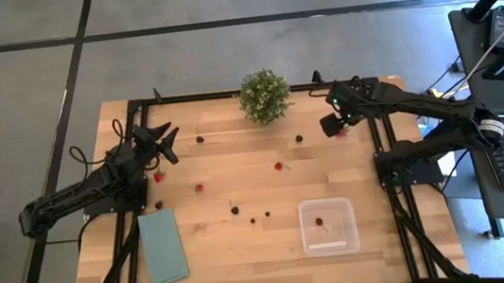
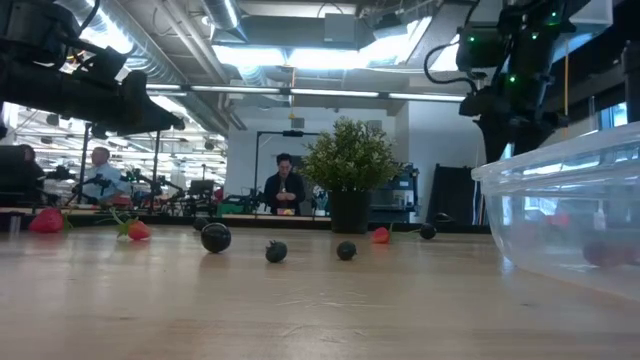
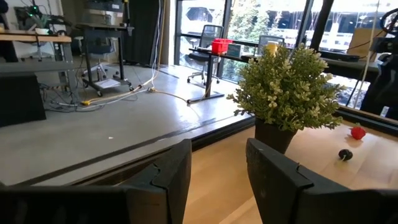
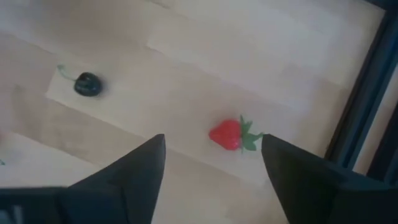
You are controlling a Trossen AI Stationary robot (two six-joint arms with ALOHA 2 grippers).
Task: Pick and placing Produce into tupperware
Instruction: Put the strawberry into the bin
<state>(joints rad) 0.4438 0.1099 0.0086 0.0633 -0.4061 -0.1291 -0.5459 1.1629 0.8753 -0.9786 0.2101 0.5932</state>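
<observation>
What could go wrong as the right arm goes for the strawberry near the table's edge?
1. The strawberry lies close to the black frame rail; the open jaws of the right gripper might strike the rail while descending.
2. The piece is small and rounded, so a slightly off-centre close could squirt it away, perhaps toward the rail.
3. The clear tupperware sits well away, near the table's front, so a loose grip might drop the berry in transit.

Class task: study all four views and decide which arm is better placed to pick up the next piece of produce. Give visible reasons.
The right: the right gripper hangs open over a red berry between its fingers. The left gripper is raised, no berry between its fingers.
</observation>
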